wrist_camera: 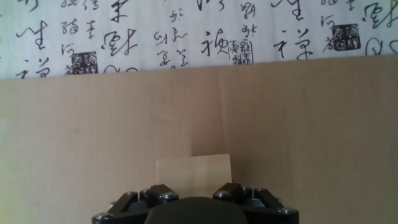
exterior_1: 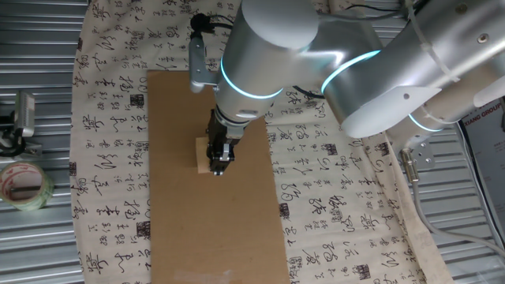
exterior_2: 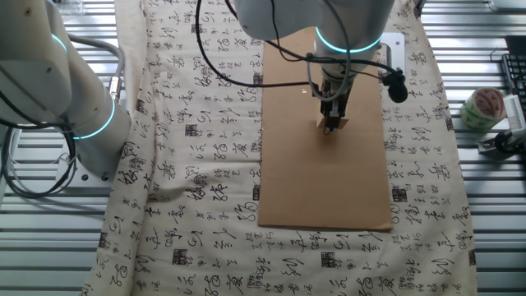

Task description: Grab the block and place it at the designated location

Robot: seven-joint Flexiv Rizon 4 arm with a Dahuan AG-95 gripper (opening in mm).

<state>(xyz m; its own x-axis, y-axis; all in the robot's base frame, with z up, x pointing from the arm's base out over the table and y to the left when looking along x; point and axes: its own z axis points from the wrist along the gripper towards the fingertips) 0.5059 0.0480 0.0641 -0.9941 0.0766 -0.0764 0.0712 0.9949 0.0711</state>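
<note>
The block (exterior_1: 202,155) is a pale tan wooden cube held above the brown cardboard sheet (exterior_1: 173,118). My gripper (exterior_1: 220,164) points straight down with its dark fingers closed against the block's sides, and the cube's left part sticks out past them. From the other fixed view, the gripper (exterior_2: 330,125) stands over a sliver of block (exterior_2: 340,123). In the hand view the block (wrist_camera: 193,169) lies just ahead of the black gripper body, and the fingertips are hidden. The designated location is out of view in every frame.
The cardboard sheet (exterior_2: 329,189) lies on a cream cloth printed with black calligraphy (exterior_1: 110,158). A clear tape roll (exterior_1: 24,185) sits on the metal slats off the cloth and shows again as the tape roll (exterior_2: 481,107). The arm's large body overhangs the back.
</note>
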